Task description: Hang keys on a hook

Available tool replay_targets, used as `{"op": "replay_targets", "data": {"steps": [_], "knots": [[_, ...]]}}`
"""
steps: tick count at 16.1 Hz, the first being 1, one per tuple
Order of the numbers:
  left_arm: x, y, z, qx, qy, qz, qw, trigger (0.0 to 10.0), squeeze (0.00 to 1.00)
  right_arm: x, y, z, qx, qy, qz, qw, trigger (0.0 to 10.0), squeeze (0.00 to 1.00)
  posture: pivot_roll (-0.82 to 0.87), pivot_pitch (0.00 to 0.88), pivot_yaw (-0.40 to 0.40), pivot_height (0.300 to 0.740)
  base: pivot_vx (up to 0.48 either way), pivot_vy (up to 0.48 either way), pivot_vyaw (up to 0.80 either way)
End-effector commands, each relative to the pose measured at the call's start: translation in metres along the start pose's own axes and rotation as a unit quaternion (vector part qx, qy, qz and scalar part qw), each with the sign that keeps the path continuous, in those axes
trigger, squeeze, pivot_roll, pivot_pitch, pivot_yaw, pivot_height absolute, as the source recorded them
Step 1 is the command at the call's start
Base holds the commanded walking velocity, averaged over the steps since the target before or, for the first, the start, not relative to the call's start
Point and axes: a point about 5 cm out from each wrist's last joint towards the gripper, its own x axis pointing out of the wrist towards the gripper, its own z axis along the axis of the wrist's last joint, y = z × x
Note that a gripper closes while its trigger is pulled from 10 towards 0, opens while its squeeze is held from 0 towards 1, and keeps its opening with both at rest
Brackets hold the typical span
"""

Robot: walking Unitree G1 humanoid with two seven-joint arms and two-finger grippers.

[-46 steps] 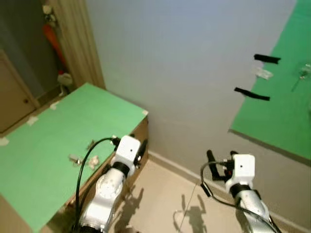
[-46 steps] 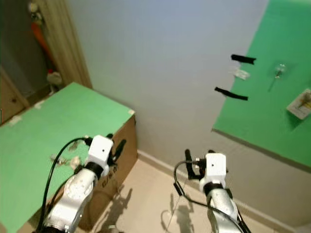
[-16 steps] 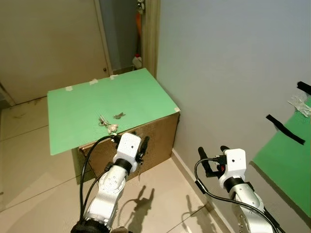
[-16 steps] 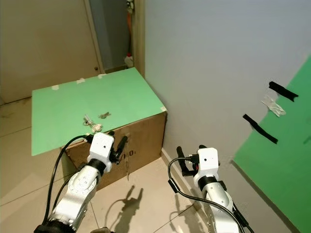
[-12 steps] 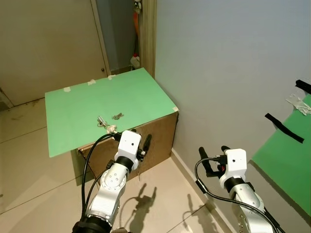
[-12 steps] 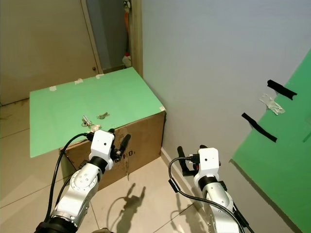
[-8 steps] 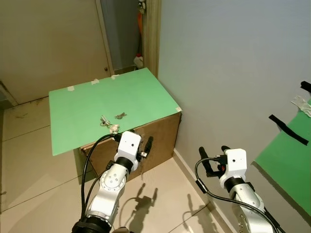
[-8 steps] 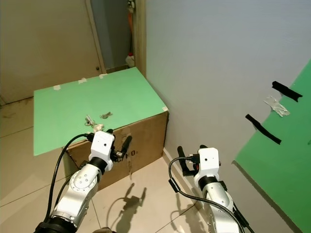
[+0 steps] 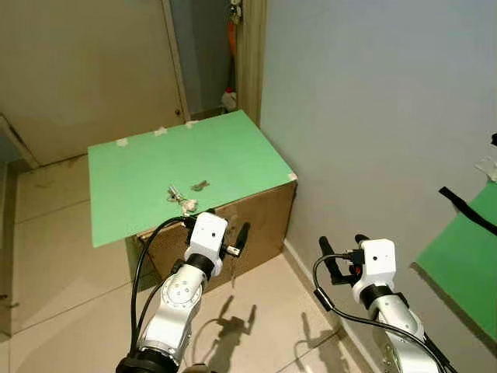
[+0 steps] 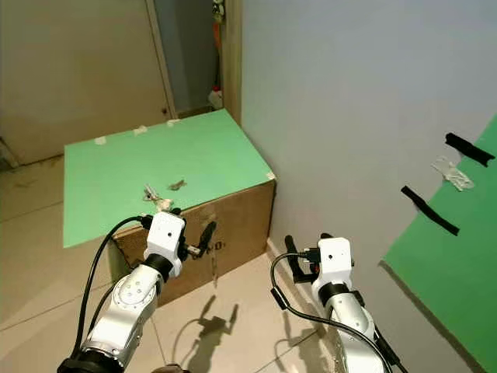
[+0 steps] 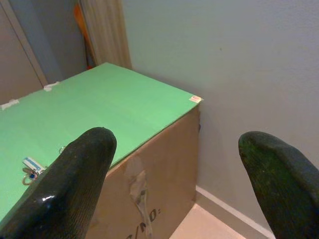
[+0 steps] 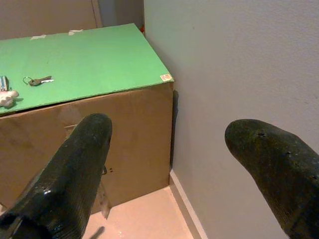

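A bunch of keys with a pale charm (image 9: 182,200) lies on the green top of a cardboard box (image 9: 268,221), with a second small ring of keys just beyond it. The right wrist view has both, the bunch (image 12: 6,94) and the small ring (image 12: 37,80). My left gripper (image 11: 174,169) hangs open in front of the box's near side, below the keys and apart from them. To the right, my right gripper (image 9: 343,247) is open over the floor by the wall. Nothing is held in either.
A green sheet (image 10: 450,264) hangs on the grey wall at right, with two black tape strips (image 10: 429,210) and a small clear piece (image 10: 453,172) beside it. A closed door (image 9: 93,70) and a doorway stand behind the box. Tiled floor (image 9: 70,311) spreads left.
The camera has swung left from the wall sheet to the box, then drifted; box and keys now sit a little more central. Both grippers stay open.
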Motion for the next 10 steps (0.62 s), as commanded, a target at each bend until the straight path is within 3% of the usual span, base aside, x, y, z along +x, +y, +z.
{"op": "replay_targets", "data": {"steps": [1,4,5,7,10], "knots": [[0.0,-0.001,0.001,0.001,-0.002,-0.006,1.0,10.0,1.0,-0.002,-0.003,0.001,-0.001,-0.002,-0.008,1.0,10.0,0.0,-0.15,0.0,0.001,0.74,0.0,0.0,0.49],[0.002,-0.003,0.001,0.005,0.004,-0.014,1.0,10.0,1.0,-0.001,-0.009,0.002,0.018,-0.011,-0.039,0.999,10.0,0.0,-0.16,0.0,0.001,0.74,0.0,0.0,0.5],[0.001,-0.007,0.004,-0.016,-0.012,-0.045,0.999,10.0,0.02,-0.001,-0.013,0.002,0.004,-0.007,-0.048,0.999,10.0,0.0,-0.16,0.0,0.002,0.74,0.0,0.0,0.0],[0.002,-0.002,0.005,-0.007,-0.012,-0.02,1.0,10.0,0.0,-0.002,-0.014,0.003,0.015,-0.011,-0.04,0.999,10.0,0.0,-0.16,0.0,0.002,0.74,0.0,0.231,0.0],[0.001,0.0,0.005,-0.02,-0.02,-0.007,1.0,10.0,0.0,-0.001,-0.011,0.002,0.007,-0.006,-0.029,1.0,10.0,0.0,-0.16,0.0,-0.001,0.74,0.0,0.48,0.77]]}}
